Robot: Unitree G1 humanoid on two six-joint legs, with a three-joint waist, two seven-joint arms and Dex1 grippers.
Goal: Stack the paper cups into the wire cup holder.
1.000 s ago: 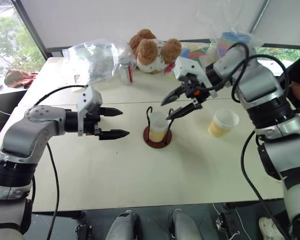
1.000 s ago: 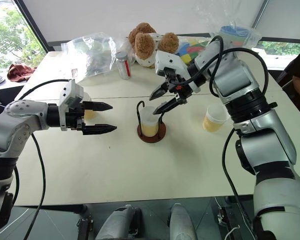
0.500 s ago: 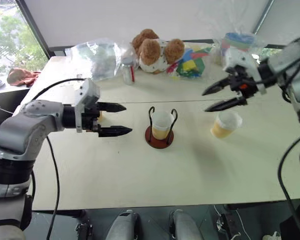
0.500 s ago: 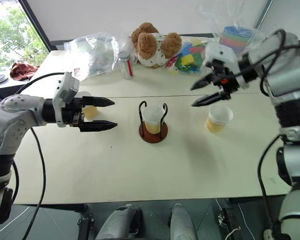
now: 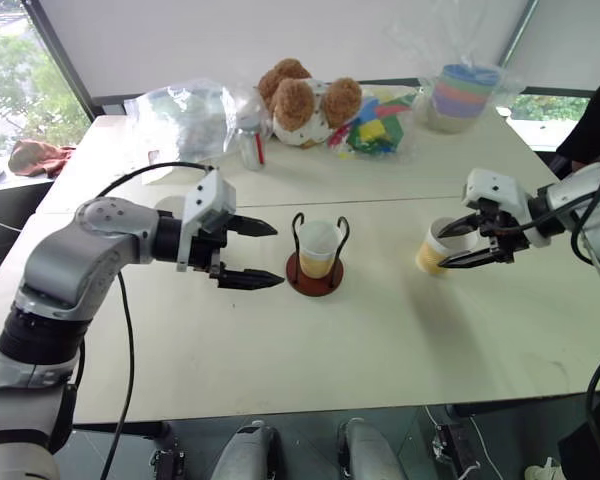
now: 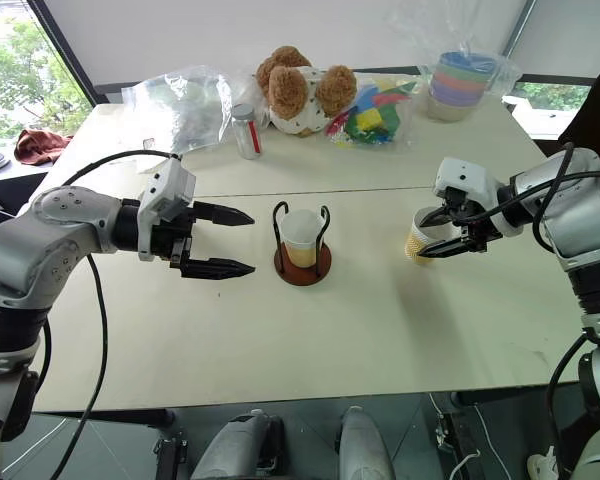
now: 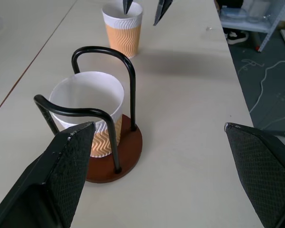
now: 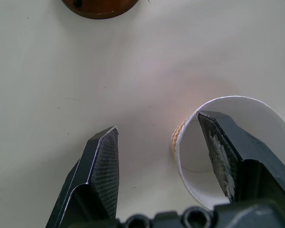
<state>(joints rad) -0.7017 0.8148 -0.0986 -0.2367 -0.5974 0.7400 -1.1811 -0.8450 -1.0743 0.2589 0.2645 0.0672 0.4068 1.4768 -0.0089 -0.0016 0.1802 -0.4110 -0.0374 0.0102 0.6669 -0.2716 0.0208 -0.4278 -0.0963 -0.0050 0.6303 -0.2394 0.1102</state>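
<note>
Cream tabletop [image 5: 380,340] carries everything I count here. Two grippers, two paper cups in plain sight, one wire cup holder.

Left gripper [image 5: 254,252] hangs just left of the holder, fingers spread wide and level, gripping nothing. Right gripper [image 6: 442,232] is at the loose cup on the right, jaws parted and not clamped; from my right wrist view, one finger [image 8: 218,152] sits over the cup's white mouth and the other finger [image 8: 102,166] stands outside the wall, over bare table.

Wire cup holder [image 5: 314,275] stands near the table's centre: one dark red round base, two black wire loops upright. First paper cup [image 5: 318,245] sits inside it between the loops, long axis vertical, mouth up. Second paper cup [image 5: 442,245] stands on the table well to the right of the holder, also upright, mouth up.

Left wrist view adds the wavy orange ribbing on both cups and shows the holder's base [image 7: 128,156] flat on the table, with the right gripper's two tips above the far cup [image 7: 122,29]. Head views add the back row: one plush bear [image 5: 305,100], one clear plastic bag [image 5: 185,115], one wrapped pastel cup stack [image 5: 460,95].
</note>
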